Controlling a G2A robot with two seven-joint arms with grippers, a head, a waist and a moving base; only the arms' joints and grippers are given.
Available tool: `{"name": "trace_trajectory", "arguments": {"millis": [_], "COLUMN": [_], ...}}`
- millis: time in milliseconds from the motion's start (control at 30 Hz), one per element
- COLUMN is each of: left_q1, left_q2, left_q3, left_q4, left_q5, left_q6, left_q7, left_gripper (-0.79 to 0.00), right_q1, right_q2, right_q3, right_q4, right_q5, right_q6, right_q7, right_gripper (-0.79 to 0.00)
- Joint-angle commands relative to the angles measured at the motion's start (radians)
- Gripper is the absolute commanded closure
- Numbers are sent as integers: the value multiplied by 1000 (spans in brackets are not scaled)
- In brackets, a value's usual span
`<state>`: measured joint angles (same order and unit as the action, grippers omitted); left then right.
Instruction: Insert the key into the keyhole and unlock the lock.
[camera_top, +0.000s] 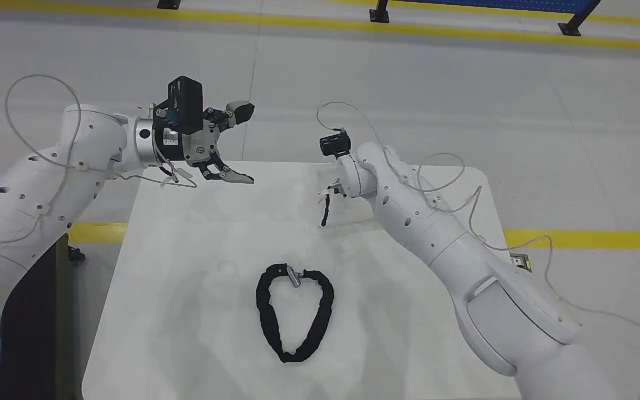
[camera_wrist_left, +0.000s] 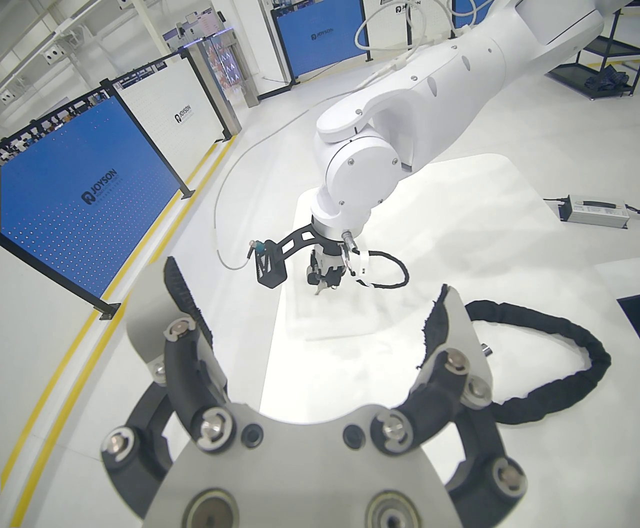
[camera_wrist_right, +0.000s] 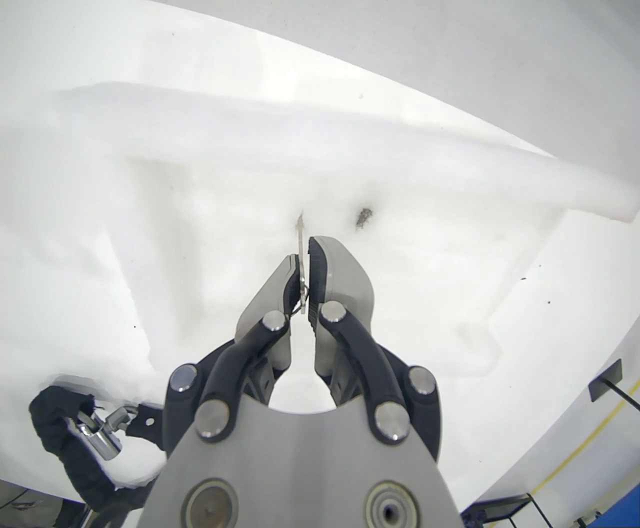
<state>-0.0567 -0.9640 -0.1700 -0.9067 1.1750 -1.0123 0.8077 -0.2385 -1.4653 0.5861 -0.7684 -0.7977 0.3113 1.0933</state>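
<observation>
Key (camera_wrist_right: 300, 234) in right end effector (camera_wrist_right: 303, 262)

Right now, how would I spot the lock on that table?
Find the white rounded-corner table; toward its middle lies a black fabric-sleeved chain lock curled into a closed loop. Unlike the small silver metal key pinched in the right tool, it is big, dark and untouched.

Most of the key (camera_wrist_right: 300, 239) is buried between the pads of the right hand (camera_wrist_right: 303, 252), just the blade tip pokes out. The keyhole on the chain lock (camera_top: 292, 312) is way too tiny to make out from the top view. In the right wrist view the chain disappears behind the hand.
</observation>
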Motion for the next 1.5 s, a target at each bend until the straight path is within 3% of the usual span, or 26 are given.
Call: {"name": "trace_trajectory", "arguments": {"millis": [0,400,633,900,1267,1467], "left_q1": [0,0,0,0,0,0], "left_q2": [0,0,0,0,0,0], "left_q3": [0,0,0,0,0,0], "left_q4": [0,0,0,0,0,0], "left_q5": [0,0,0,0,0,0], "left_q6": [0,0,0,0,0,0], "left_q7": [0,0,0,0,0,0], "left_gripper": [-785,-785,-785,-785,-785,-785], "right_q1": [1,-26,-34,-33,-107,-254], "right_q2": [-3,-30,-28,-14,44,101], "right_q3": [-6,-17,38,86,241,396], "right_q4": [0,42,33,5,-219,-492], "right_q5": [-22,-105,-41,-59,30,127], "right_q6": [3,78,11,8,-136,-235], "right_q7": [9,-41,-10,22,106,191], "right_gripper": [0,0,0,0,0,0]}}
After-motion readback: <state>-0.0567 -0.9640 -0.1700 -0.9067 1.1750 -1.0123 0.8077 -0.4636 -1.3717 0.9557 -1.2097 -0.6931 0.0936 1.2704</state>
